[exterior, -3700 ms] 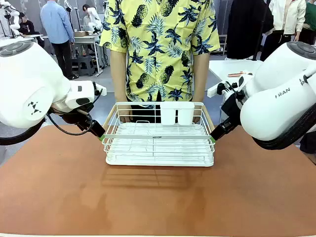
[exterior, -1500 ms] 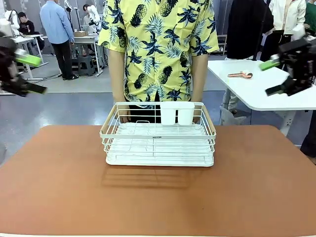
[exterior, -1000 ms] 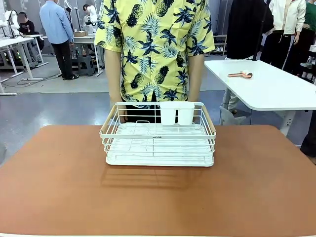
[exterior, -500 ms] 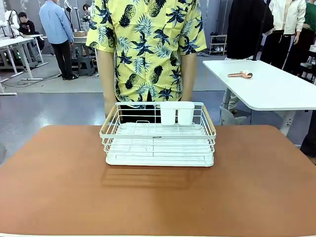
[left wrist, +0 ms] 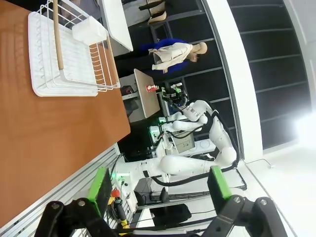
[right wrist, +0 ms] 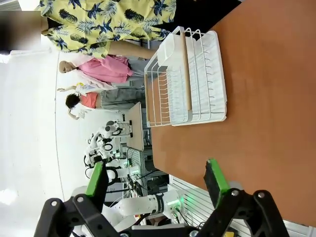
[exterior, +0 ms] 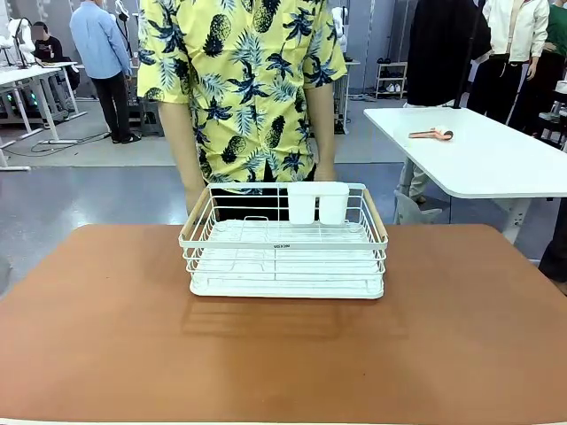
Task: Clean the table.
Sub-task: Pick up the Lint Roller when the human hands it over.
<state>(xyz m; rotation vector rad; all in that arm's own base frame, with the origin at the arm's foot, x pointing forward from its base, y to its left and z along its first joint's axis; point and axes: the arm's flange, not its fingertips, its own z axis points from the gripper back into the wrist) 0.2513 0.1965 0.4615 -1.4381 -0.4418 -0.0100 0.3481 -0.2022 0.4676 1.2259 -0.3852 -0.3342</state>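
1. The reddish-brown worktop stretched across the front view, bare except for one white wire rack standing at the middle, towards the far edge
2. The rack looked empty apart from a white holder at its far rim, and no loose items, crumbs or spills showed on the worktop
3. A person in a yellow patterned shirt stood just behind the rack, hands low by its far rim; whether they touched it could not be told
4. The left jaws were spread wide, held nothing, and hung well apart from the rack
5. The right jaws were likewise spread and empty, high above the worktop
6. Judging by this, the clearing seemed almost finished: only the rack perhaps remained to be taken away, and no cloth for wiping was in sight
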